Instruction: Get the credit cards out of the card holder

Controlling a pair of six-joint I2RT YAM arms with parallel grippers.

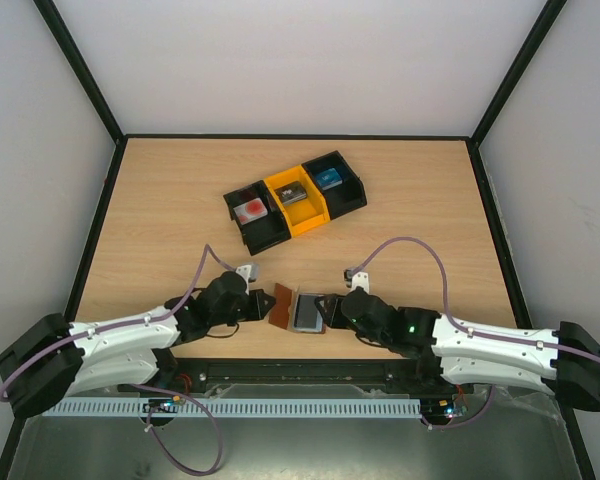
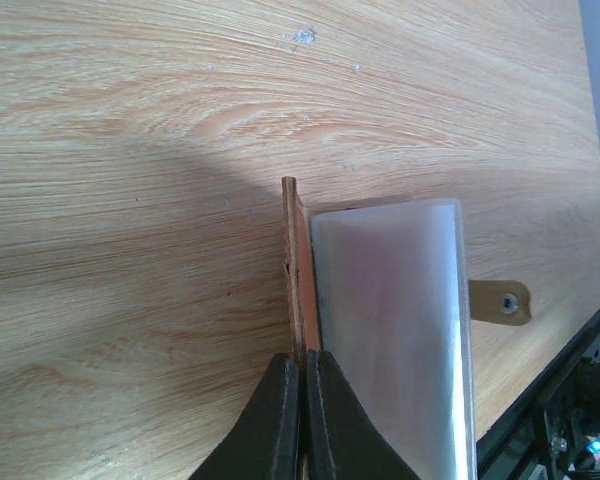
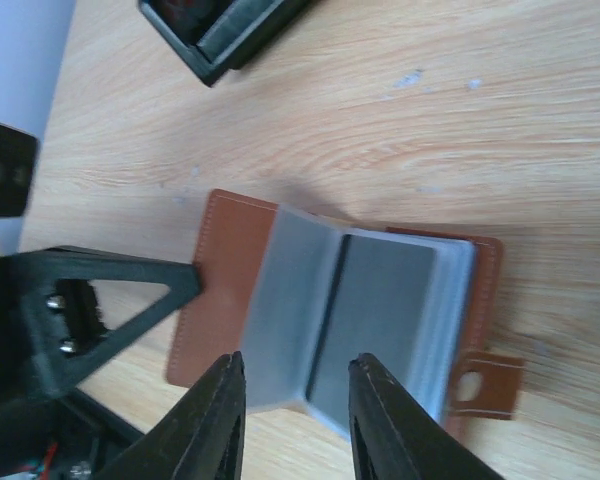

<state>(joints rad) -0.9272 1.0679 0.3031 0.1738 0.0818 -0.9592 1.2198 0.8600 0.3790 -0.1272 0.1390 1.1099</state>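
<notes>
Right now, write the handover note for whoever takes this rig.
Left gripper: shut on the brown cover of the card holder.
Right gripper: jaws open, hovering above the clear sleeves.
Things: holder lies open near the table front edge; a dark grey card sits in a sleeve.
Done: holder open. Left: pull the cards out.

Your top view sits high above and behind the left gripper and right gripper. It faces steeply down, far enough out to take in the whole tabletop. Left wrist view is very close, looking down past its own gripper's tips at the card holder just ahead. Right wrist view is also close, same kind of angle from the opposite side. All three views share the card holder, and the right wrist view also catches the left gripper.
</notes>
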